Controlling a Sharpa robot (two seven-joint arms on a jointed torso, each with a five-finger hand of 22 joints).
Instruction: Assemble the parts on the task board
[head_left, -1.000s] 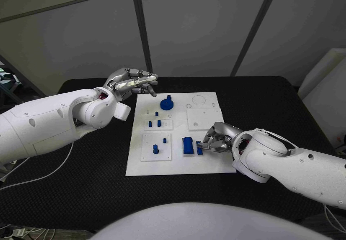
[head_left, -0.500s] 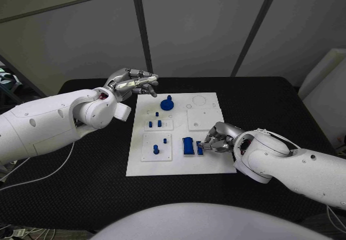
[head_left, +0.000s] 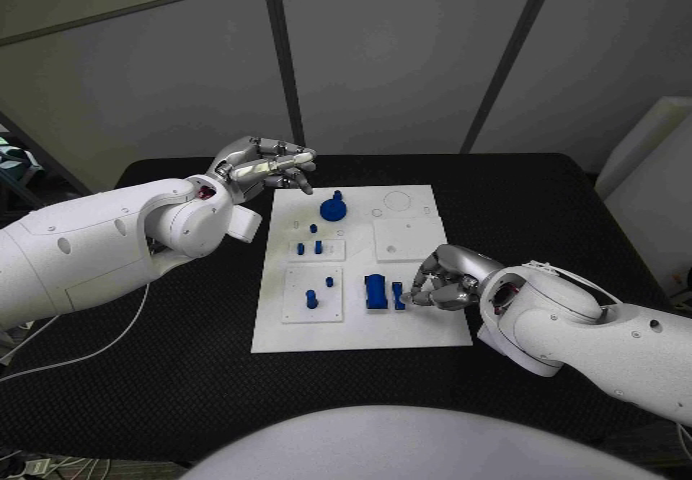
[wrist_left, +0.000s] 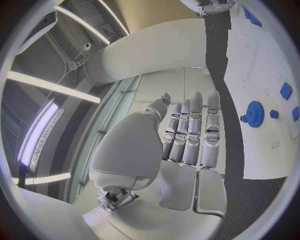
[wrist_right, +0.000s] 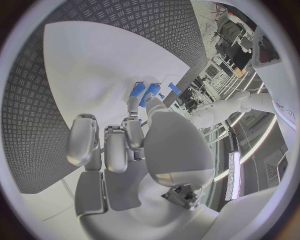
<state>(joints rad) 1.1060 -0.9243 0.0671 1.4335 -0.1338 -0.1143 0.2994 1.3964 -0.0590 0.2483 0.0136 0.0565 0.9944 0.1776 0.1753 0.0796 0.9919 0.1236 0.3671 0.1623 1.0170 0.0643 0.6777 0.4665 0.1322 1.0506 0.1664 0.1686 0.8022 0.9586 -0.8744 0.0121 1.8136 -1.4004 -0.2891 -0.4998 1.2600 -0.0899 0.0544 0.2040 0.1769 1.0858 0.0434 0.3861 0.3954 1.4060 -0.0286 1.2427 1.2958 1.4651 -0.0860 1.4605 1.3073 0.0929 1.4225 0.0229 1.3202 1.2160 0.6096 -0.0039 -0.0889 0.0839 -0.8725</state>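
On the task board, small blue part at right hand fingertips (grip unclear), left hand nearly straight, empty.

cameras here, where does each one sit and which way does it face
Head view: on the robot's head, looking down at the black table and task board; both white arms, left hand and right hand show.
Left wrist view: behind the left hand, looking past its straight, empty fingers; the task board runs alongside.
Right wrist view: behind the right hand, facing the task board and small blue parts at its fingertips.
Shared: head and left wrist views both show the blue gear.
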